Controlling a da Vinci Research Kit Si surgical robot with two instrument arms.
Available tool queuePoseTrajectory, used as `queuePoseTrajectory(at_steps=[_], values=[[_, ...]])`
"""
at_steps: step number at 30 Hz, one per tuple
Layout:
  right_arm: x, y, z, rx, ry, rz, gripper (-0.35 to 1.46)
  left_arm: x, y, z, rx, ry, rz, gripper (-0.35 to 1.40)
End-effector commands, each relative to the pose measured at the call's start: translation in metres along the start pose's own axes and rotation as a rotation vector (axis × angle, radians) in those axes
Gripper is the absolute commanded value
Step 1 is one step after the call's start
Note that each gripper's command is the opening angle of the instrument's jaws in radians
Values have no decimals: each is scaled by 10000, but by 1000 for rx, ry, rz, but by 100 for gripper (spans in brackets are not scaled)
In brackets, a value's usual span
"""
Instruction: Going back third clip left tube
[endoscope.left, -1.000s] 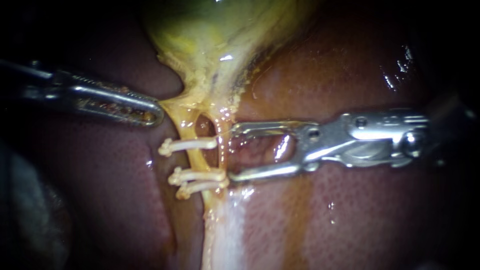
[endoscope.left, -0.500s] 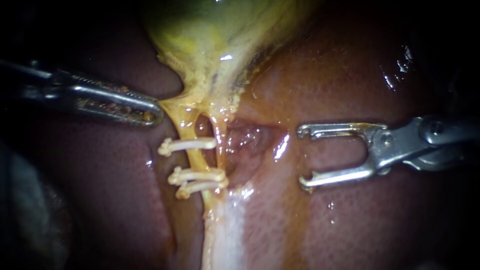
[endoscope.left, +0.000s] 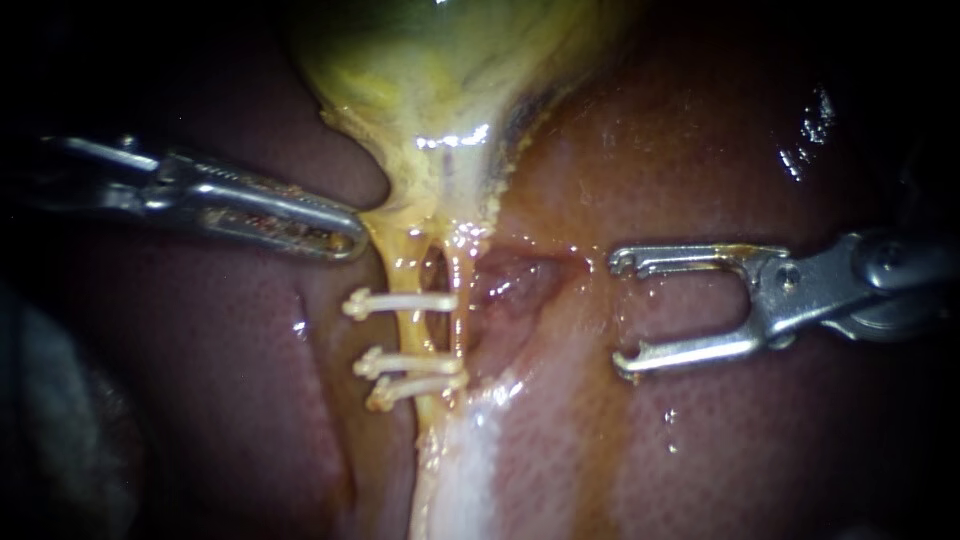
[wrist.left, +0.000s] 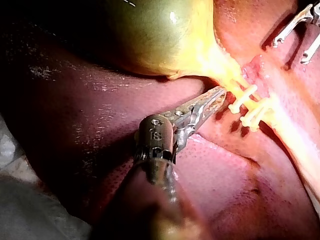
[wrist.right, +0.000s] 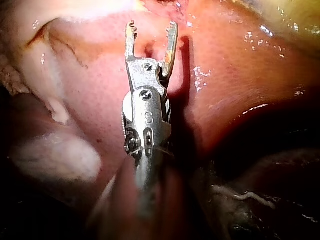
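Right now my right instrument (endoscope.left: 620, 313) sits at the right of the endoscope frame with its jaws wide apart and nothing between them. Both tips point toward the centre and stand over the liver (endoscope.left: 720, 440), clear of the tubes. Between those tips and the tubes lies a small wet hollow (endoscope.left: 510, 280) in the liver surface. Just past it, at the centre of the frame, the left tube (endoscope.left: 405, 325) runs down from the gallbladder (endoscope.left: 420, 80) with the thinner right tube (endoscope.left: 462, 300) close beside it. Three pale clips (endoscope.left: 410, 362) cross the left tube, one higher and two close together lower down, so clipping on this tube looks finished and the step in hand is to draw the empty instrument away. I judge this is best done by pulling straight back along the shaft's own line toward the right edge, keeping the jaws spread and level so neither hooked tip catches a clip end or scrapes the liver. My left instrument (endoscope.left: 345, 240) comes in from the upper left. Its jaws lie together and the tip grips the edge of the yellow tissue below the gallbladder, which is drawn to a point at them. It should hold steady so the tubes do not swing toward the retreating tips.
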Motion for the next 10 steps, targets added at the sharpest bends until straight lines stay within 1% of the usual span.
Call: queuePoseTrajectory(at_steps=[1, 4, 10], values=[[1, 0, 0, 0, 0, 1, 50, -1, 0, 2, -3, -2, -1, -35], [1, 0, -1, 0, 0, 1, 50, -1, 0, 4, -5, -3, 0, -35], [2, -1, 0, 3, 0, 1, 50, -2, 0, 2, -6, -4, 1, -35]])
